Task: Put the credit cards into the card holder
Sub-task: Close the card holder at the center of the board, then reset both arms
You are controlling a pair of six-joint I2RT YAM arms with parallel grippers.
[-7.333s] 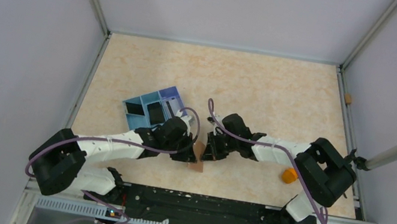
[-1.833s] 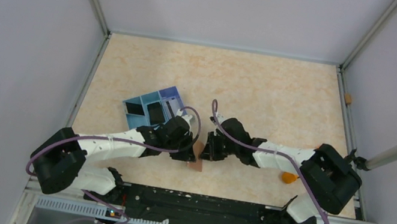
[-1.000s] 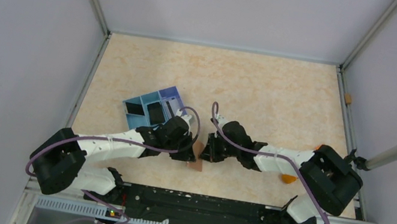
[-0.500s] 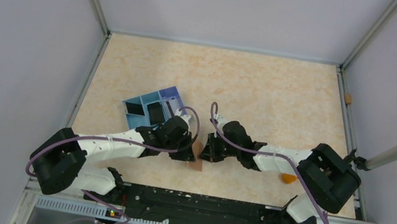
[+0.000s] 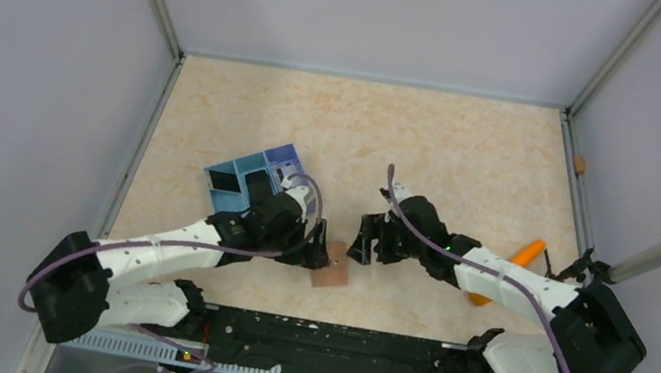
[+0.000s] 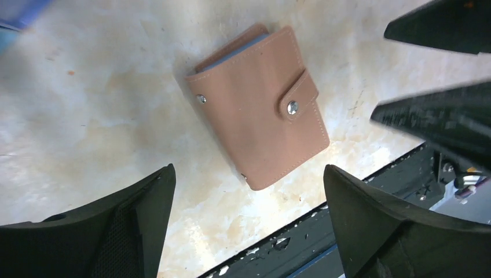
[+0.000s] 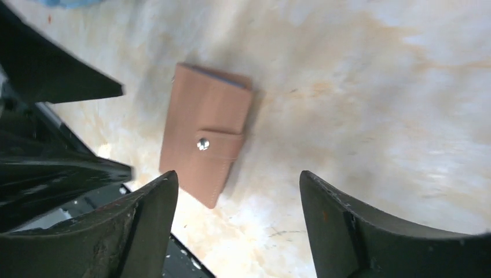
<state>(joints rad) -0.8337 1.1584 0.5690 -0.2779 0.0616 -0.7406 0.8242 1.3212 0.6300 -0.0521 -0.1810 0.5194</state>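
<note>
Trainee: Card holder (image 6: pixel 260 110) first. Where is it?

Lead: Flat on the tabletop (image 5: pixel 433 153) near its front edge, folded, with its strap (image 6: pixel 298 95) snapped down. It lies between the two hands, and neither touches it.

Trainee: And the credit cards?

Lead: None lie loose in any view. A thin blue edge (image 6: pixel 234 52) peeks out of the fold, which I take for a card tucked inside, though I cannot tell how many are in there. By my reading the task is at or near its end.

Trainee: If another move were needed, which arm is nearer?

Lead: The left hand (image 5: pixel 316 251). It sits just beside the holder, which lies ahead of it and between its fingers, long axis slanting across the gap. The right hand (image 5: pixel 363 243) stands a little further off on the other side. Fingers of both are spread apart and hold nothing.

Trainee: Anything else about?

Lead: A blue divided box (image 5: pixel 246 181) behind the left arm, and an orange carrot-shaped thing (image 5: pixel 526 252) by the right arm, well apart from the holder.
</note>
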